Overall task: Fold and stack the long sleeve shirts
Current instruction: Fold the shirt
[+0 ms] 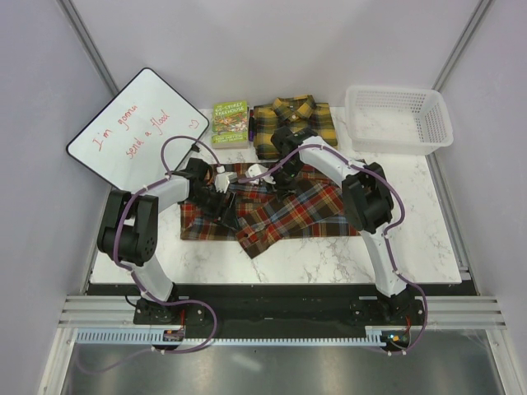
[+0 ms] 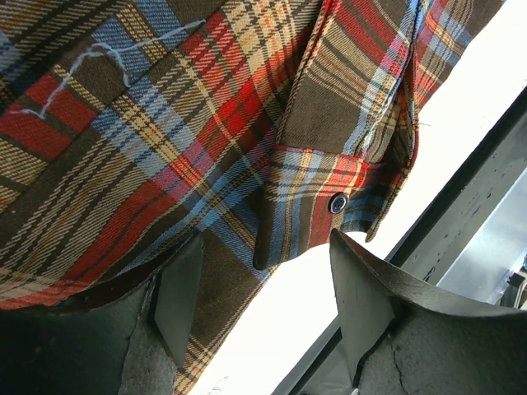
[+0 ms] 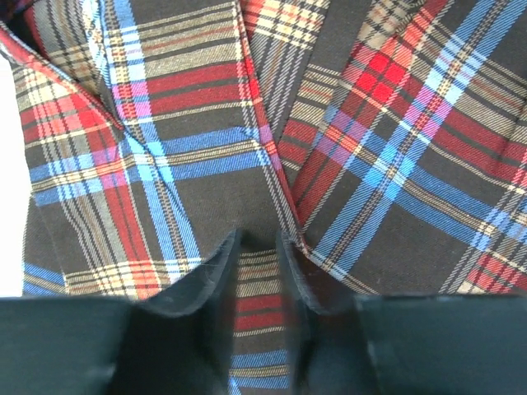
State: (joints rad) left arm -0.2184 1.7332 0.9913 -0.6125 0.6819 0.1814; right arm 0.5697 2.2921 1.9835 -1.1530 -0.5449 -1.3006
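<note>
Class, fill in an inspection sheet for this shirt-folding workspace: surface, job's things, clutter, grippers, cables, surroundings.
Surface: white marble table.
Job's things: red-brown shirt spread mid-table; yellow shirt folded at the far edge.
Clutter: green book beside the yellow shirt; whiteboard left; white basket far right.
Grippers: left gripper open by the red-brown shirt; right gripper narrow over fabric, grip unclear.
Cables: purple cables along both arms.
Surroundings: plain grey walls.

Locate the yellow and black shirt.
Top view: the yellow and black shirt lies at the far edge of the table, between the green book on the left and the white basket on the right.
</note>
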